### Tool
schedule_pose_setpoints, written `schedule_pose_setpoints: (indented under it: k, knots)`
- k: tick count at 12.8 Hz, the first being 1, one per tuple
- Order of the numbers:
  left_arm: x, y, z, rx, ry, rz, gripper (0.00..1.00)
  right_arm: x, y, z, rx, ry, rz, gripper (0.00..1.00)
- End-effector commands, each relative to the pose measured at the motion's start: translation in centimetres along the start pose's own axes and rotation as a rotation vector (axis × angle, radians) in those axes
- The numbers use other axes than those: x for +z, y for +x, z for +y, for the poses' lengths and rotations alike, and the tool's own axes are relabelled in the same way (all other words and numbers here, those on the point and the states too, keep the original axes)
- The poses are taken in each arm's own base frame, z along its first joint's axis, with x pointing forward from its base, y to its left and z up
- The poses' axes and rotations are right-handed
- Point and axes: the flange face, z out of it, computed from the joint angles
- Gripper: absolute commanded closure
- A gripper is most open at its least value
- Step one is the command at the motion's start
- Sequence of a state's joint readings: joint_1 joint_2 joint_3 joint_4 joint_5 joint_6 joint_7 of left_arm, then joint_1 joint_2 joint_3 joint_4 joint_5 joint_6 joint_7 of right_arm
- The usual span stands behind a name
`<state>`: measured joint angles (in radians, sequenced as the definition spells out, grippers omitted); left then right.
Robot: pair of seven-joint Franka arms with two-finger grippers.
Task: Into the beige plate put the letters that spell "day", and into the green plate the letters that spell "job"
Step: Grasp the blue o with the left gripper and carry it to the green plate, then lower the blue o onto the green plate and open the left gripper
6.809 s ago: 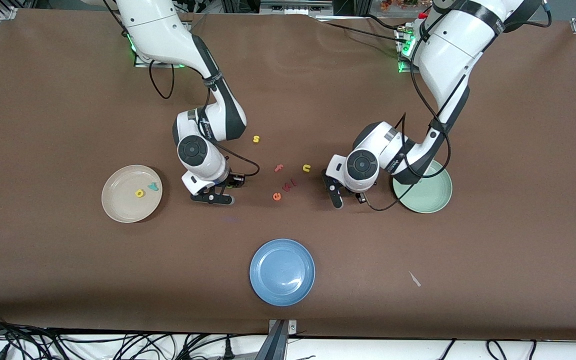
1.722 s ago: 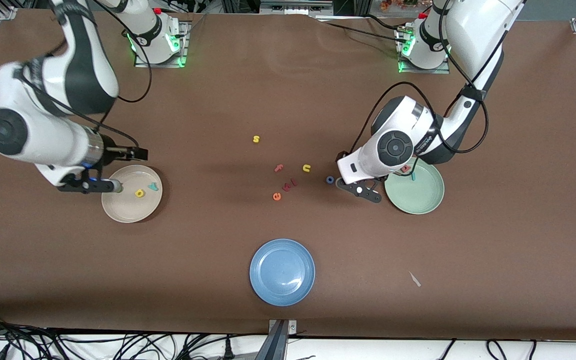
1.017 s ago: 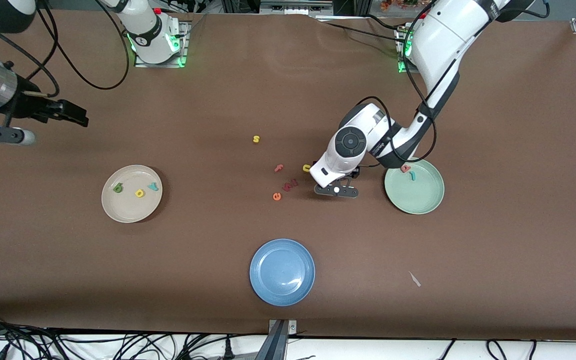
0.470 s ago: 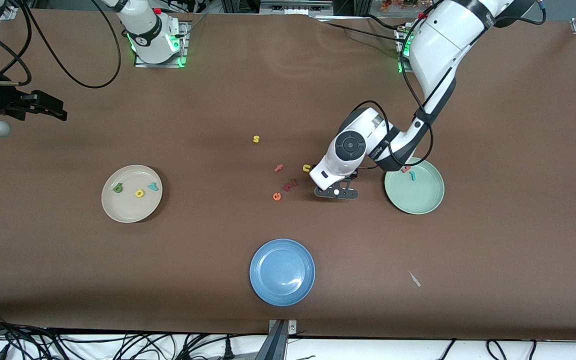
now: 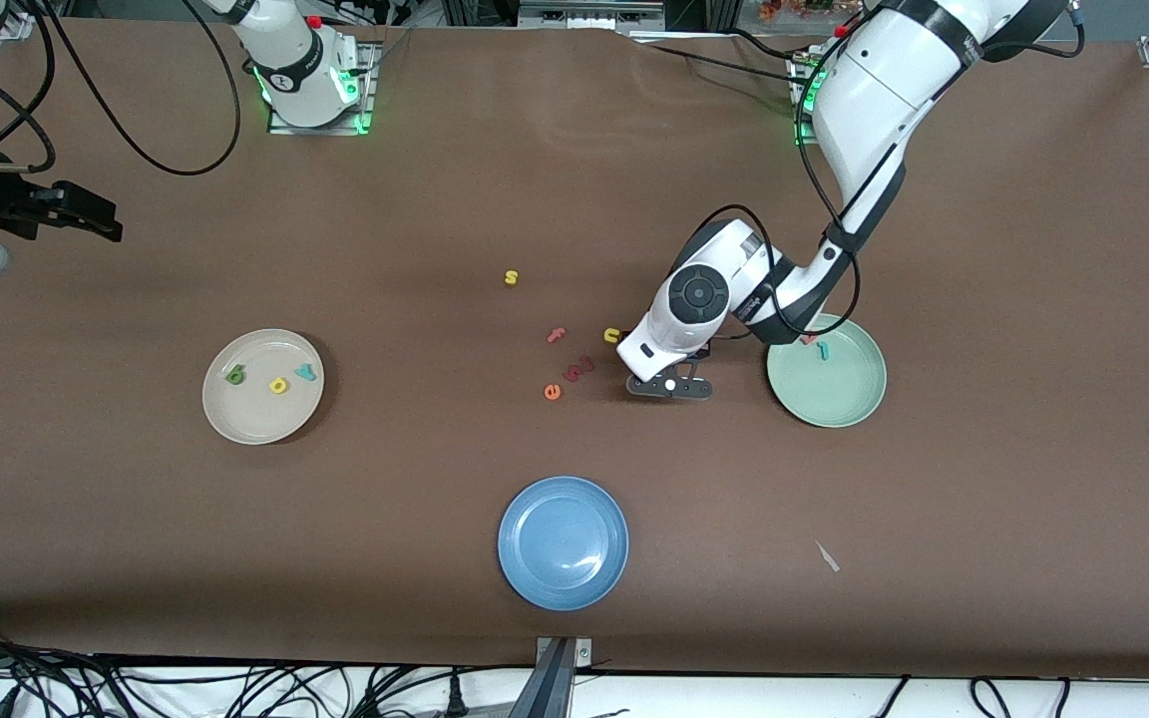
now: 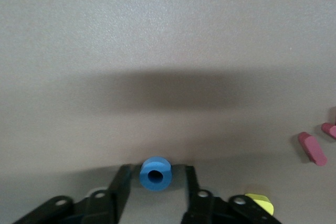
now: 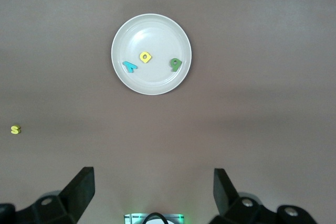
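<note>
The left claw [image 6: 153,195] is shown low over the desk [image 5: 983,479], its two fingers [image 6: 122,184] standing on either side of the blue ring [image 6: 155,173]. Small gaps are seen between the ring and each finger, so the jaws are judged part-way closed and not yet gripping. The ring lies flat between the fingertips with its hole facing up; being round, it offers no long axis to align with. In the front view the ring is hidden under the left claw [image 5: 671,386].

The green plate [image 5: 859,399] lies just beside this claw, toward the left arm's end of the desk, and already holds a salmon-red letter [image 5: 809,339] and a teal hooked letter [image 5: 822,350]. The path to it appears unobstructed. A yellow u [image 5: 611,335], dark red pieces [image 5: 579,370], an orange e [image 5: 553,392] and a red f [image 5: 557,335] lie close by toward the desk's middle; a yellow s [image 5: 511,277] lies farther from the camera, and a blue plate [image 5: 564,542] nearer to it.

The right claw [image 7: 152,195] is held high and wide open, with nothing in it, over the right arm's end of the desk, waiting. The beige plate [image 5: 235,419] holds a green letter [image 5: 235,375], a yellow letter [image 5: 279,384] and a teal y [image 5: 306,372].
</note>
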<state>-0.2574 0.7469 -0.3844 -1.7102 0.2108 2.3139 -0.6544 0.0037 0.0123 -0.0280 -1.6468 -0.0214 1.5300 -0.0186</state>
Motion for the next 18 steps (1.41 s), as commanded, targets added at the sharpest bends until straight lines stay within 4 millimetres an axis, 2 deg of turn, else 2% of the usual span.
schedule_pose_setpoints:
  k: [1, 4, 6, 7, 9, 10, 12, 13, 14, 16, 18]
  knots:
    - [0.1, 0.6, -0.3, -0.012, 0.008, 0.014, 1.00, -0.7, -0.2, -0.1, -0.003, 0.003, 0.014, 0.00]
    - [-0.7, 1.0, -0.9, -0.016, 0.010, 0.015, 1.00, -0.5, 0.1, 0.0, -0.001, 0.006, 0.026, 0.00]
    - [-3.3, 1.3, -1.8, -0.024, 0.031, 0.018, 1.00, -0.7, 0.5, -0.1, -0.006, -0.001, 0.056, 0.00]
    - [-5.3, 1.5, -2.8, -0.034, 0.057, 0.011, 1.00, -0.6, 0.6, -0.1, -0.007, -0.003, 0.057, 0.00]
    - [-8.6, 2.2, -5.5, -0.031, 0.080, 0.000, 1.00, -0.5, 0.6, -0.1, -0.007, -0.004, 0.055, 0.00]
    - [-9.6, 2.4, -7.1, -0.001, 0.099, -0.022, 1.00, -0.4, 0.7, -0.4, -0.012, -0.005, 0.053, 0.00]
    - [-10.6, 3.0, -10.6, 0.035, 0.122, -0.069, 1.00, -0.1, 0.9, -0.5, -0.015, -0.008, 0.045, 0.00]
    - [-11.0, 3.0, -11.1, 0.057, 0.136, -0.074, 1.00, -0.1, 1.0, -0.6, -0.016, -0.010, 0.045, 0.00]
    - [-10.9, 3.0, -11.6, 0.082, 0.146, -0.084, 1.00, -0.1, 1.0, -0.7, -0.018, -0.010, 0.045, 0.00]
    - [-10.6, 3.9, -15.5, 0.110, 0.143, -0.111, 1.00, -0.2, 1.0, -0.9, -0.023, -0.010, 0.048, 0.00]
    - [-9.9, 4.3, -17.9, 0.148, 0.193, -0.133, 1.00, -0.1, 1.1, -0.9, -0.021, -0.009, 0.047, 0.00]
